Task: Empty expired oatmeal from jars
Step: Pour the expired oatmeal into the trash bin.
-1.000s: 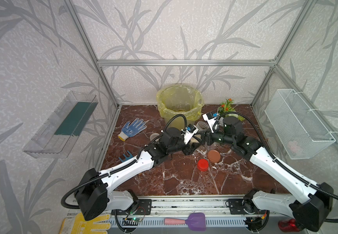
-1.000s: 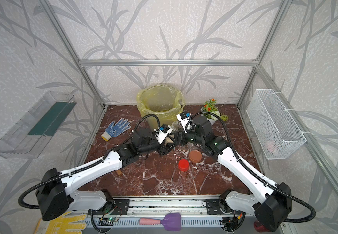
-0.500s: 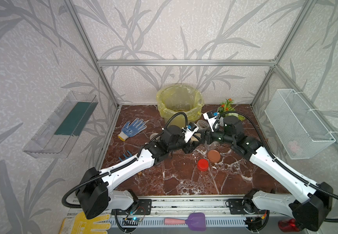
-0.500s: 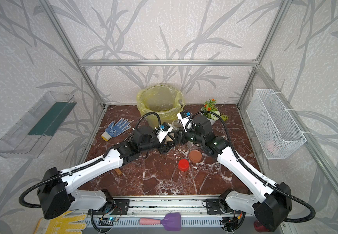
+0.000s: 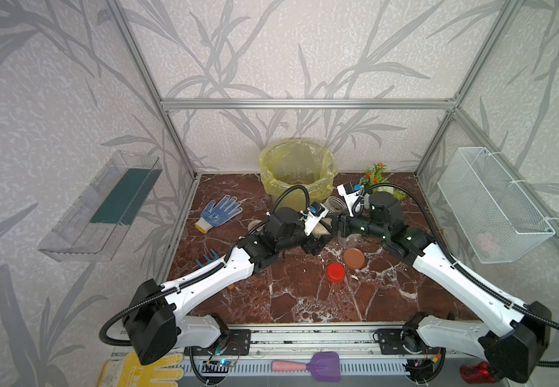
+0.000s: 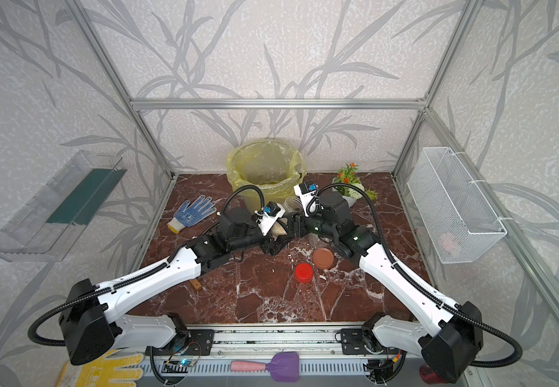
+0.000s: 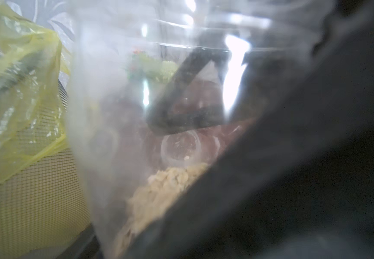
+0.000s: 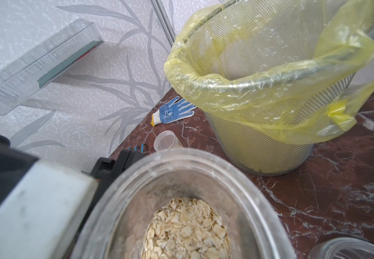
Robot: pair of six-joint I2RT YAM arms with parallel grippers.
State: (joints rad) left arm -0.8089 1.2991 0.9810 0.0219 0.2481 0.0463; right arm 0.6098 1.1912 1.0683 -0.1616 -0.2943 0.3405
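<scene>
Clock hours run from the jar, with 12 toward the back wall. Nearest on the counter [image 5: 305, 301], a red lid [image 5: 335, 272] lies at 6 and a brown lid [image 5: 353, 258] at 5, close together but apart. Both arms meet over the middle of the counter. The open jar [image 8: 204, 170] sits between them with oatmeal [image 8: 186, 228] covering its bottom. The right jaws reach it from 3 and pinch it, and one finger [image 7: 175, 89] shows dark through the clear wall. The left jaws reach in from 9 with the jar between them. One finger [image 7: 304, 168] lies along the wall where the oatmeal heaps, but whether these jaws press the jar or stand spread off it cannot be told. Just beside the jar at 4, under the right arm [image 5: 439, 264], stands a second jar [image 8: 349, 249], which is clear. A third jar [image 5: 335, 204], also clear, stands at 1. An open slim jar [image 8: 166, 140] is at 9, behind the left arm [image 5: 211, 278]. Farther out, a blue glove [image 5: 219, 212] lies between 9 and 10. The bin [image 5: 268, 174] with its yellow bag stands at 11 against the back wall, and a plant [image 5: 377, 174] stands between 1 and 2.
</scene>
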